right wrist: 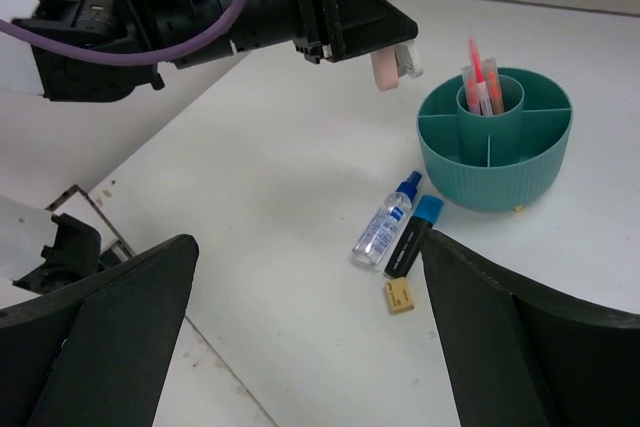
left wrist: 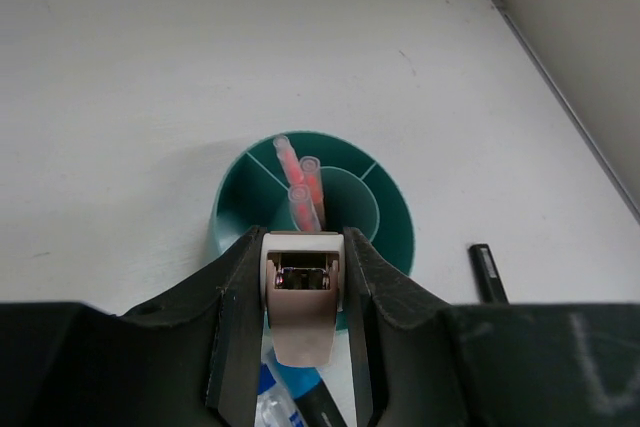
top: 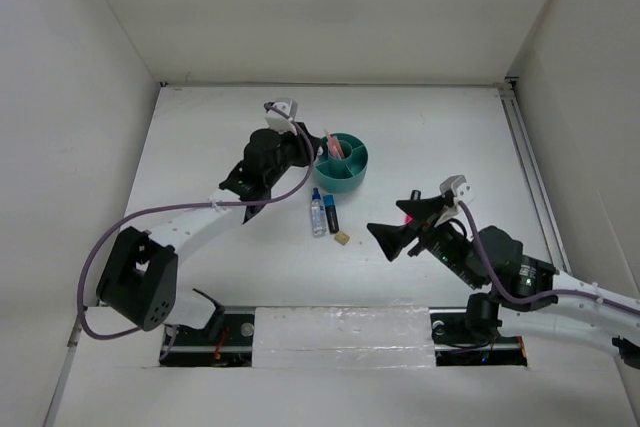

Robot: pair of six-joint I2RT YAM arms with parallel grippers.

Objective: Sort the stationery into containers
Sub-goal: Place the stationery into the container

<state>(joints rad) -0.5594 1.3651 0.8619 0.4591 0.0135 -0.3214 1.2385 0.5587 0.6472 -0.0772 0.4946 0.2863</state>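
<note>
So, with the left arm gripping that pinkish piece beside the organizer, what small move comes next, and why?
Probably ease the left gripper forward until the pinkish piece hangs over a ring compartment of the teal organizer: the jaws are clamped on it, but it seems to sit short of the rim.

Robot lab test cell, benchtop rig. White table (top: 200,137) boxed by plain white panel walls (top: 330,7) on 3 sides. Left arm (top: 190,225) & right arm (top: 570,297) bolted at near edge by taped strip (top: 340,332); purple cable (top: 160,211) exposed. Staged props: teal organizer (top: 342,175), loose pens (top: 322,215).
</note>
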